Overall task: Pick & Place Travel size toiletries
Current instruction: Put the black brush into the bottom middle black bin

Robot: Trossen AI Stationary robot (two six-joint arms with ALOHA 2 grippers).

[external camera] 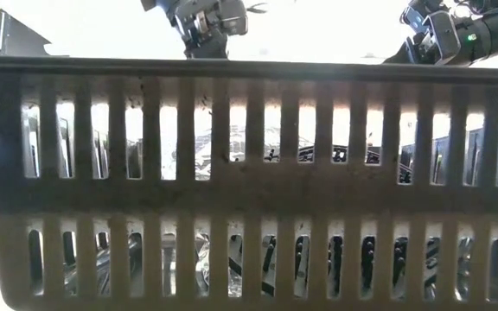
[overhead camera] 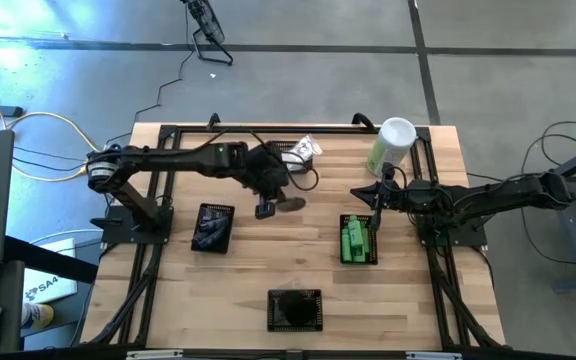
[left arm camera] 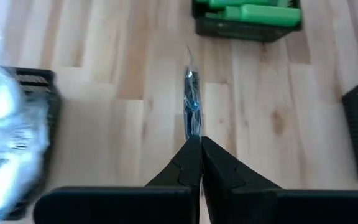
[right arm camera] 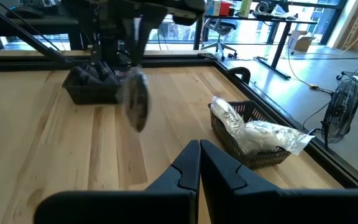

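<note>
Packet hangs pinched (edge-on) in left hand, above table.

We see a thin crinkly packet hanging edge-on mid-frame; green tubes fill the centre-right basket.

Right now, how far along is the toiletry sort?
Done: green bottles fill the right basket. In hand: left gripper, jaws shut on a thin packet, above bare table. Left: that packet's drop, likely in the near basket. Right gripper waits shut.
</note>
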